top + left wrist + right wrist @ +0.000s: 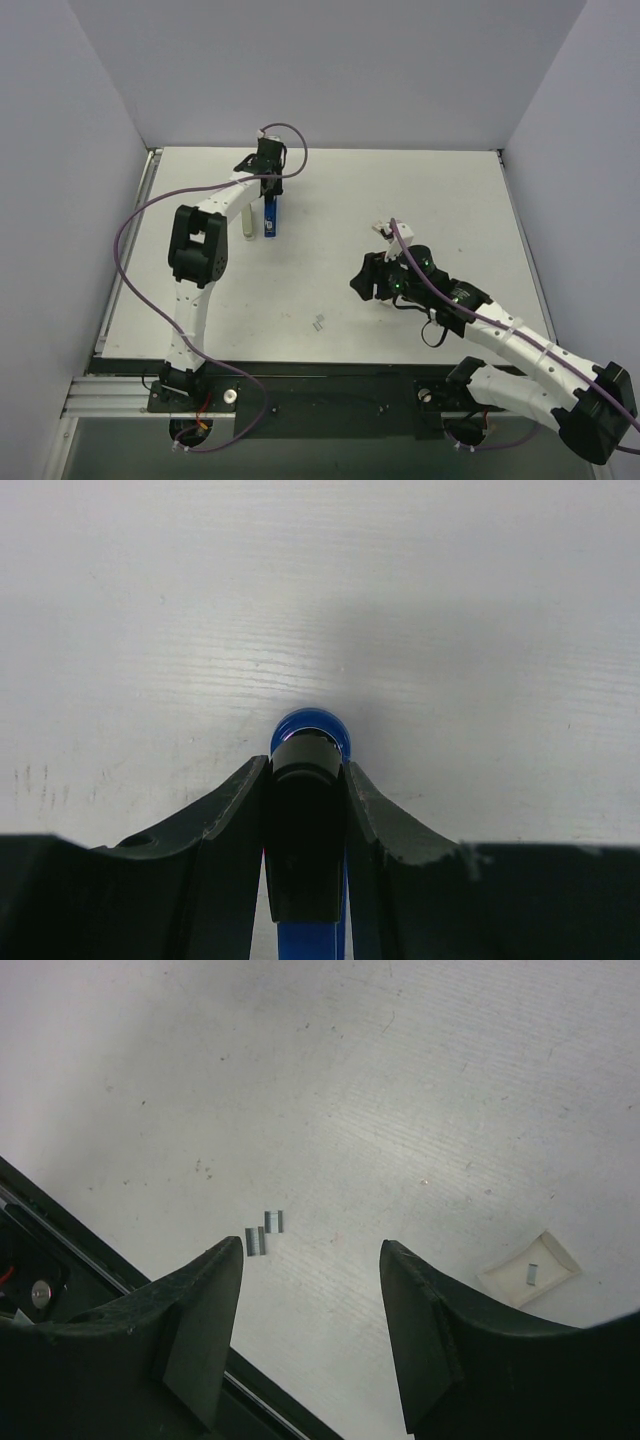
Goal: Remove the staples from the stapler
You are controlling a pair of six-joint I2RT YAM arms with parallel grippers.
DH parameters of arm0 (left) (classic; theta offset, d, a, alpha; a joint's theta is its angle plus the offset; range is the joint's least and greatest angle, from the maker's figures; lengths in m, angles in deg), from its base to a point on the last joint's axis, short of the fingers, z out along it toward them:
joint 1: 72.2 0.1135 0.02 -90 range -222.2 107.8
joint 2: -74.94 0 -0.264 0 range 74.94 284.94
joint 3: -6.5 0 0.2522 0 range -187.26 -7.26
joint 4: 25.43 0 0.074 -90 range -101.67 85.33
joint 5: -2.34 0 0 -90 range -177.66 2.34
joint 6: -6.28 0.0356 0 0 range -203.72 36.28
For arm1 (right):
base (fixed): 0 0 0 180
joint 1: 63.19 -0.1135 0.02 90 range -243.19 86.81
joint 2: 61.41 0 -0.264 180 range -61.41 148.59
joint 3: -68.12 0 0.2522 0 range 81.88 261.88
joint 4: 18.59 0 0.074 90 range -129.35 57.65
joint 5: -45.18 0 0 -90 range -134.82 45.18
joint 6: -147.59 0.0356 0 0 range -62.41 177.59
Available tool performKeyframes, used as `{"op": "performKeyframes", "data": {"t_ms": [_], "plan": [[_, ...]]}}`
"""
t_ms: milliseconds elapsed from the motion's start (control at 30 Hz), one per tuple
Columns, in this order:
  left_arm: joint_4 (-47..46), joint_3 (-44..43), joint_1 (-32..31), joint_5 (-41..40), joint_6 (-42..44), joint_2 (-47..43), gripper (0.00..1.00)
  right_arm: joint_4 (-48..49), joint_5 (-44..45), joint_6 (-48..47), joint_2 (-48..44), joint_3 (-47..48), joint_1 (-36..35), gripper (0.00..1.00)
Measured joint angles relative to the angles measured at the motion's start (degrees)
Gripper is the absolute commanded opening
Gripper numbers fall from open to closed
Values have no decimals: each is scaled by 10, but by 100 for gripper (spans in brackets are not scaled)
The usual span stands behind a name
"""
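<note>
The blue stapler (271,217) lies flat on the far left part of the white table (420,200). My left gripper (268,185) is shut on its far end. In the left wrist view both fingers (235,800) press the stapler's black arm (306,780), with the blue part showing above and below it. My left gripper (308,768) holds it on the table. Small silver-grey staples (320,322) lie loose near the table's front. In the right wrist view they (262,1236) lie just past the left fingertip. My right gripper (312,1260) is open and empty; in the top view it (360,282) hovers right of the staples.
A small white paper scrap (530,1270) with one staple bit on it lies to the right of my right gripper; it also shows in the top view (383,228). A small white piece (247,222) lies beside the stapler. The table's black front rail (60,1250) is close by.
</note>
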Motion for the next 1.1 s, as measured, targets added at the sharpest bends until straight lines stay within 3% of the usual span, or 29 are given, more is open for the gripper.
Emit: {"op": "performKeyframes", "data": {"t_ms": [100, 200, 600, 933, 1100], "plan": [[0, 0, 0, -9, 2, 0, 66, 0, 2, 0, 3, 0, 0, 56], [-6, 6, 0, -17, 10, -3, 80, -1, 7, -2, 10, 1, 0, 59], [-10, 44, -10, -18, 24, -111, 82, -22, 41, -16, 42, 48, 1, 60], [-83, 136, -43, 99, 24, -230, 82, -65, 94, -10, 73, 76, 40, 60], [-119, 209, -98, 129, 17, -276, 82, -94, 114, 17, 97, 92, 76, 62]]}}
